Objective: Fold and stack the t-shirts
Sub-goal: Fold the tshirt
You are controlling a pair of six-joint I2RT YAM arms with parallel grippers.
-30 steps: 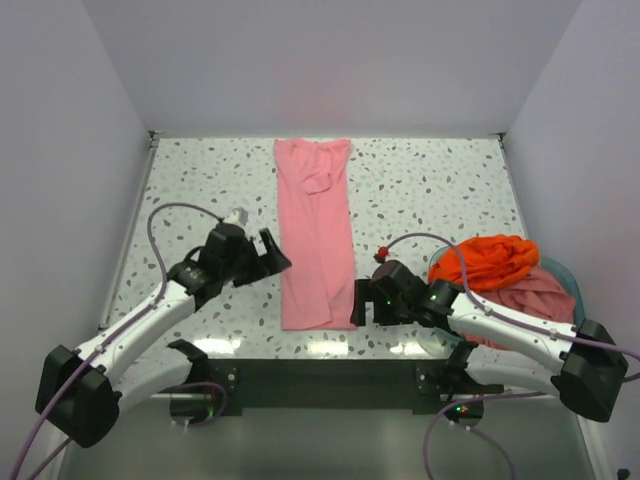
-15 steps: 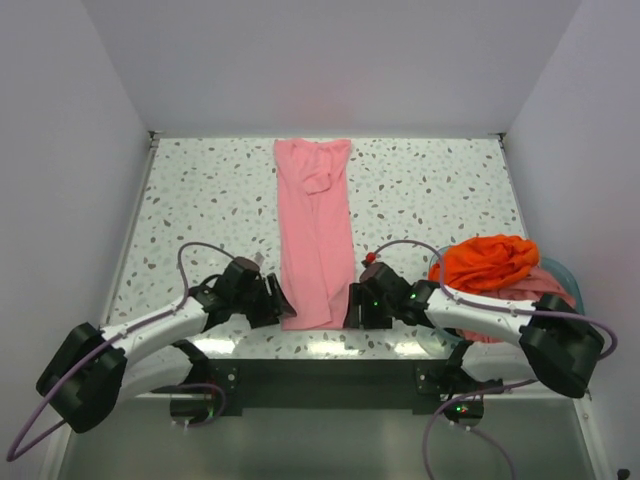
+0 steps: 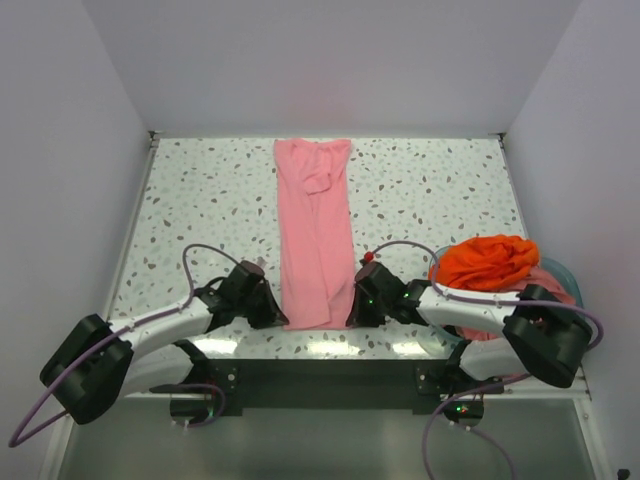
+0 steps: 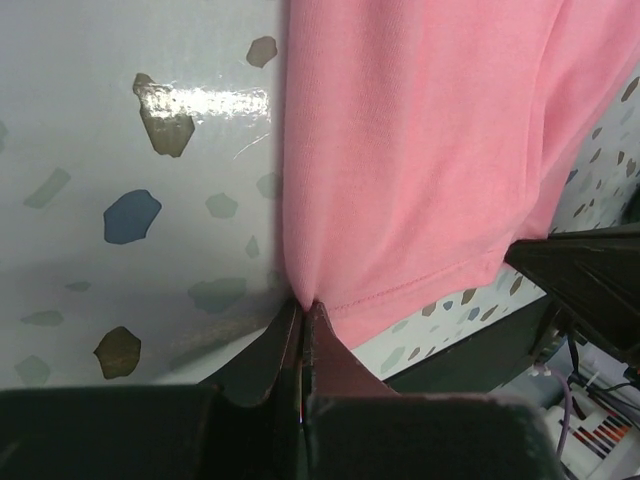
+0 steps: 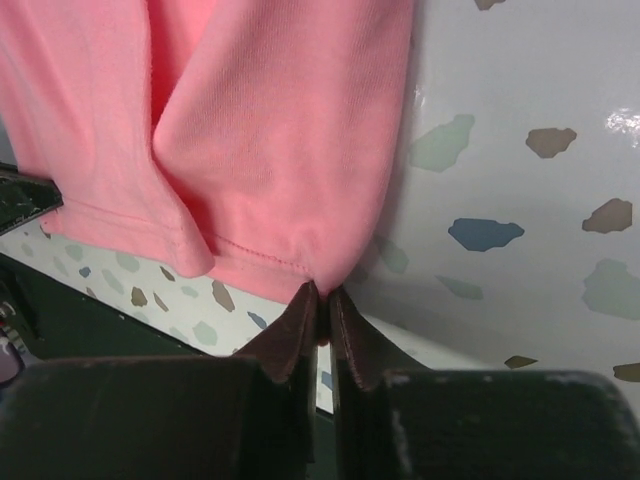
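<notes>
A light pink t-shirt (image 3: 315, 230) lies folded into a long narrow strip down the middle of the table. My left gripper (image 3: 280, 318) is shut on its near left hem corner (image 4: 310, 295). At the near right hem corner (image 5: 325, 280) my right gripper (image 3: 352, 318) is shut on the cloth too. Both grippers sit low at the table's near edge. A bright orange-red t-shirt (image 3: 487, 260) lies crumpled on top of a darker salmon-pink t-shirt (image 3: 535, 292) at the right.
A pale teal round basket (image 3: 562, 270) holds the two crumpled shirts at the right edge. The speckled table (image 3: 200, 210) ends at a dark front rail (image 3: 320, 375). White walls close in the back and both sides.
Both arms came down and inward to the pink shirt's near hem corners. Both grippers went from open to shut on the cloth.
</notes>
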